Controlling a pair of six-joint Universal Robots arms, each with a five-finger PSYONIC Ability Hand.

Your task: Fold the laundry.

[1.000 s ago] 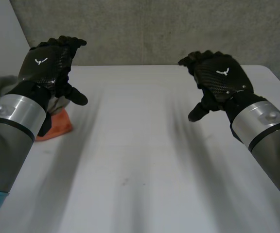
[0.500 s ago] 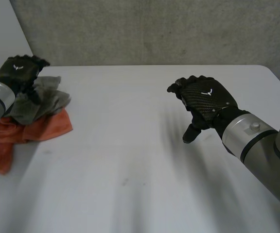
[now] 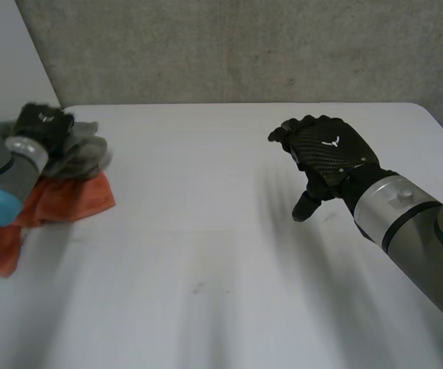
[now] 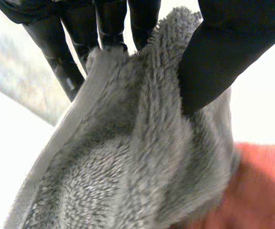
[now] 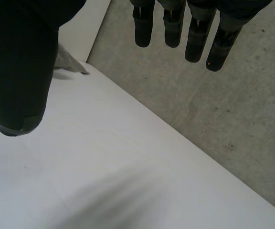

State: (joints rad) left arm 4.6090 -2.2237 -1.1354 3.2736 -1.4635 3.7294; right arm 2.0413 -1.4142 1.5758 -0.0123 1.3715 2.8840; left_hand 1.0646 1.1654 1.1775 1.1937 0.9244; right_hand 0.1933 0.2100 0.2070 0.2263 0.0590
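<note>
The left hand [image 3: 43, 121] sits at the far left corner of the white table [image 3: 206, 254], lowered onto a heap of laundry, its arm coming in low from the side with the back of the hand turned up. From its wrist camera, the fingers [image 4: 68, 57] stand on one side of a raised ridge of the grey towel [image 3: 83, 154] and the thumb [image 4: 218, 52] presses in from the other, so the fluffy fabric is pinched between them near its hemmed edge. The grey towel lies crumpled on top of an orange cloth [image 3: 71, 198], which spreads out from under it toward the near side and hangs partly past the table's left edge. The right hand [image 3: 328, 152] hovers above the table's right half, well apart from the heap, back of the hand up, forearm slanting in from the near right. Its fingers [image 5: 197, 33] are loosely extended and slightly spread, the thumb [image 5: 18, 71] points down toward the tabletop, and nothing is held between them. A concrete wall [image 3: 244, 46] stands behind the table.
</note>
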